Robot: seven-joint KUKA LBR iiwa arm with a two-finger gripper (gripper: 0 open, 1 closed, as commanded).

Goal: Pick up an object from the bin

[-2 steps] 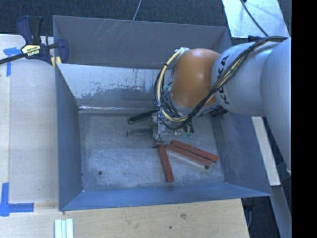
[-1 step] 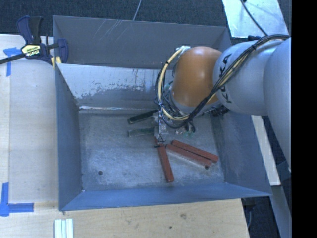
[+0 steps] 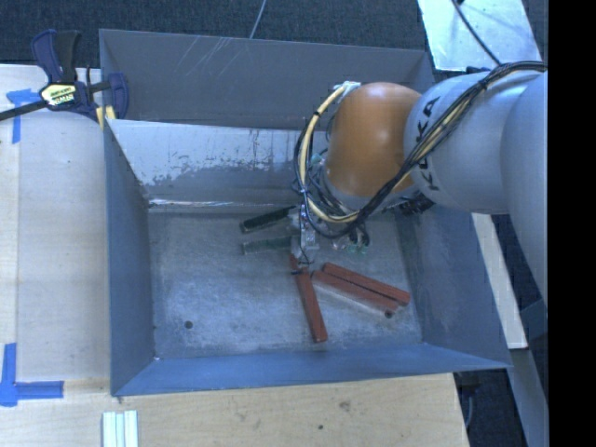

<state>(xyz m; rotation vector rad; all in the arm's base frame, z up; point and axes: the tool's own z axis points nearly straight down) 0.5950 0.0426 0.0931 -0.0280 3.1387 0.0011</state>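
The scuffed floor of the grey bin (image 3: 126, 277) holds little: a dark green tool (image 3: 265, 222) near the back and three red-brown sticks that meet in a V, a front stick (image 3: 312, 307) and two side sticks (image 3: 365, 288). Nothing is lifted yet. The gripper (image 3: 303, 242) sits low at the front stick's upper end. I cannot tell whether it is open or closed. To my eye, gripping and lifting are left to do.

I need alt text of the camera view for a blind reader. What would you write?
The robot's hand is low in the middle of a grey metal bin, over the meeting ends of three reddish-brown bars. Two dark green handles lie just left of it.
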